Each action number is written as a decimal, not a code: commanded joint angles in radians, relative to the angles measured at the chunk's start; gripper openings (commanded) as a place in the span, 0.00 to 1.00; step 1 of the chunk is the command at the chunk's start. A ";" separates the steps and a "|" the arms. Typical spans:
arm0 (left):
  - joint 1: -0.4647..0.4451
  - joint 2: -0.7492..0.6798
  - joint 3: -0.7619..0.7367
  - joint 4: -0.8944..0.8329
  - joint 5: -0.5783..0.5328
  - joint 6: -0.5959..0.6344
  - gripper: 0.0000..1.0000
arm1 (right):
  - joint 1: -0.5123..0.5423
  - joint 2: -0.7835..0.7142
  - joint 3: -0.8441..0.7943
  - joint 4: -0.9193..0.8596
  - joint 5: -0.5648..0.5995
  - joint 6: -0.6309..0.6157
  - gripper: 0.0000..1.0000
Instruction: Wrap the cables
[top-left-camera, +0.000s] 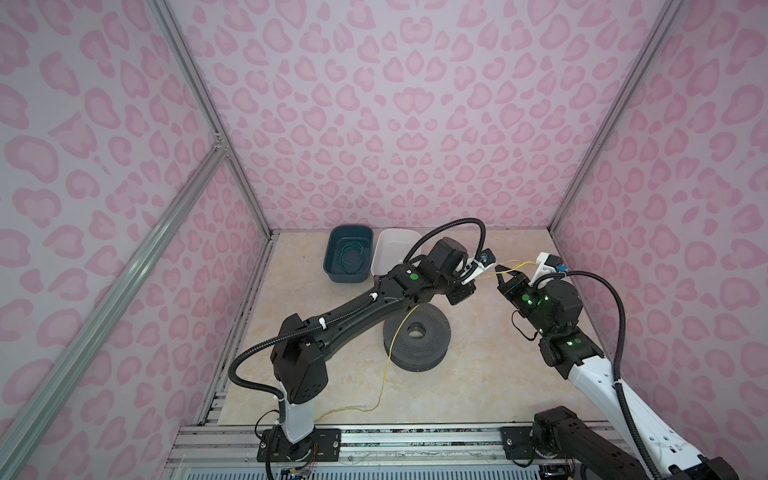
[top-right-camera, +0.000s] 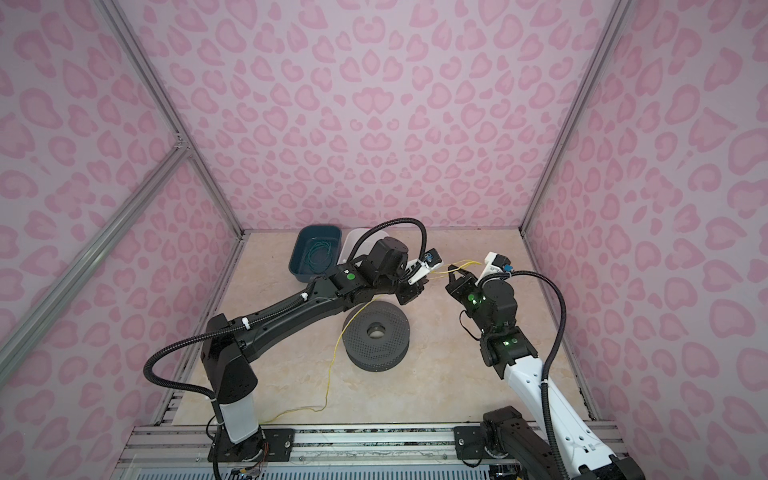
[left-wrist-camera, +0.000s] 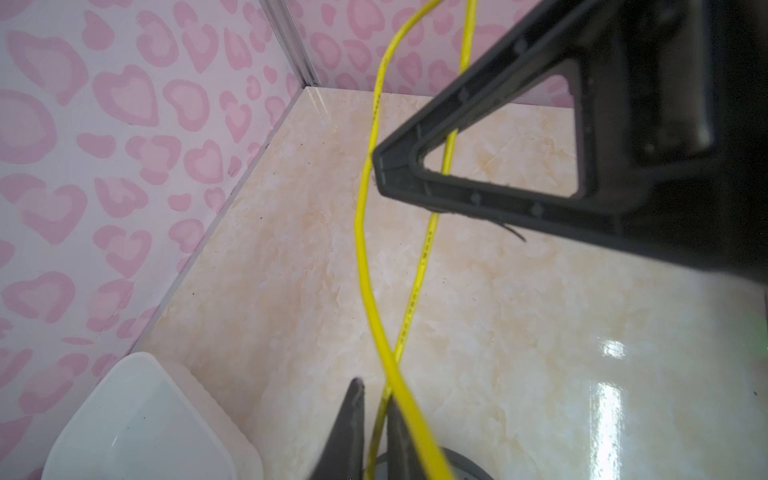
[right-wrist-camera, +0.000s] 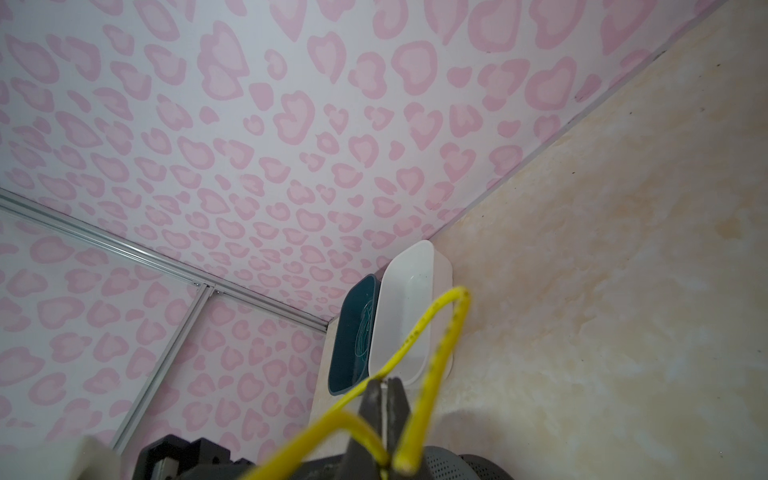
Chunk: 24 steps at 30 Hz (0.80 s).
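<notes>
Beige marble-patterned tabletop (top-left-camera: 478, 374) carries everything here. The biggest item on it is a grey perforated disc with a round centre hole (top-left-camera: 419, 353), lying flat in the middle. At the back wall a dark teal plastic bin (top-left-camera: 348, 277) and a white plastic bin (top-left-camera: 392, 249) stand side by side. The teal one holds a coiled green cord (top-left-camera: 351, 253), and the white one looks empty. A thin, flexible bright yellow wire (top-left-camera: 387, 361) is the cable being wrapped, and by my reading the job has barely begun. Only a turn or so is gathered up between the arms. A long slack run passes over the disc's left part in both top views, then trails across the table toward the left arm's base, so most of its length is left to wind. The gathered part hangs above the table's back half, between the two grippers, which face each other closely without touching. In its wrist view the right gripper (right-wrist-camera: 384, 382) has its jaws pressed together, and yellow strands loop up and around both sides of them like a peg. I cannot tell whether a strand is also pinched. The left gripper (left-wrist-camera: 374, 392) has its jaws nearly together with one strand of the yellow wire running between the tips, apparently clamped, while a second strand crosses just in front.
</notes>
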 joint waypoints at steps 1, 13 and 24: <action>0.001 -0.037 -0.031 0.063 -0.018 -0.028 0.06 | 0.001 0.001 -0.014 0.029 0.018 0.005 0.00; 0.085 -0.114 -0.147 0.016 -0.044 -0.122 0.04 | -0.007 -0.117 -0.004 -0.226 -0.020 -0.175 0.42; 0.132 -0.122 -0.156 -0.080 -0.098 -0.146 0.04 | 0.114 -0.121 0.242 -0.659 -0.066 -0.497 0.35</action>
